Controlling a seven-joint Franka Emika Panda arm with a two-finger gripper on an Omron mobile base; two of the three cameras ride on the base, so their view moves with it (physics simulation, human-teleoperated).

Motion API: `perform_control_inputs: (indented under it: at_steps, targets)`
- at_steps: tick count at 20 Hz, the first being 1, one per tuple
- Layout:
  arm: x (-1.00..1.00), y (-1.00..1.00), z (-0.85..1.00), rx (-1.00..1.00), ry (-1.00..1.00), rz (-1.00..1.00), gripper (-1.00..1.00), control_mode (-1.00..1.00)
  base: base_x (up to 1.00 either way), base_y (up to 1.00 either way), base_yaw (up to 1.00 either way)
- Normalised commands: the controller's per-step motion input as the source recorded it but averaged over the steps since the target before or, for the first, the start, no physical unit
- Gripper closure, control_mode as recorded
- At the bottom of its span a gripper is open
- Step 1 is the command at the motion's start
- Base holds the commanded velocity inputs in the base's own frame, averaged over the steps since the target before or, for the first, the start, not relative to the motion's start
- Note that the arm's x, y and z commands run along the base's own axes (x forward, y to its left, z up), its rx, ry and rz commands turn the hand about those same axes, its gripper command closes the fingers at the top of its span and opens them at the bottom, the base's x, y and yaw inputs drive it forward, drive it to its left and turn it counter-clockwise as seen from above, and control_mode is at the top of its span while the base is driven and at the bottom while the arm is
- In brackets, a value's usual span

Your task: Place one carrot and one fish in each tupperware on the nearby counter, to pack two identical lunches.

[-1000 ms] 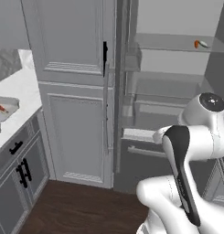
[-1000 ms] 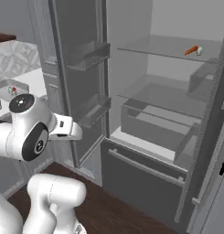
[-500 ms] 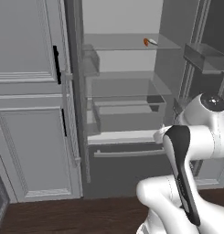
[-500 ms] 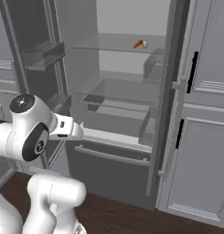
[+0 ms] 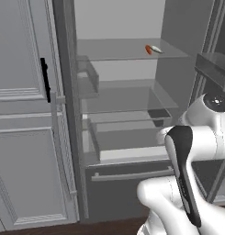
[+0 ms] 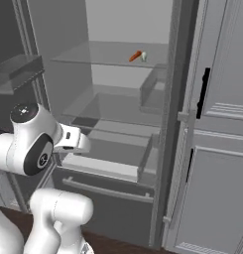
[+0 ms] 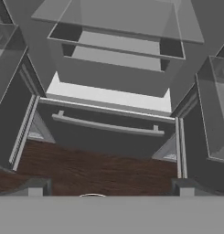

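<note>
Carrot (image 5: 149, 49) and fish (image 5: 156, 49) lie on fridge shelf (image 5: 114, 50); hand view adds the spread, empty gripper (image 7: 110, 187)

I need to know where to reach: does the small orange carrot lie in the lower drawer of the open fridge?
No, the small orange carrot lies on the upper glass shelf, well above the drawer.
</note>
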Motion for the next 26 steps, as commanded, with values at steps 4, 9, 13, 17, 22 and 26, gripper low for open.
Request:
perform_control_inputs:
  at_steps: [4,9,13,17,22,26]
  targets:
    - [0.0,0.0,0.0,0.0,0.0,0.0,-1.0,1.0,1.0,0.0,-0.08]
    - [0.0,0.0,0.0,0.0,0.0,0.0,-1.0,1.0,0.81,0.0,-0.22]
    - [0.0,0.0,0.0,0.0,0.0,0.0,-1.0,1.0,0.49,0.05,-0.25]
    - [0.13,0.06,0.02,0.0,-0.02,-0.02,-1.0,-1.0,0.0,0.0,0.0]
    - [0.0,-0.02,0.74,0.0,-0.11,-0.07,-1.0,-1.0,0.0,0.0,0.0]
    - [0.04,0.0,0.87,0.02,-0.16,-0.09,-1.0,-1.0,0.0,0.0,0.0]
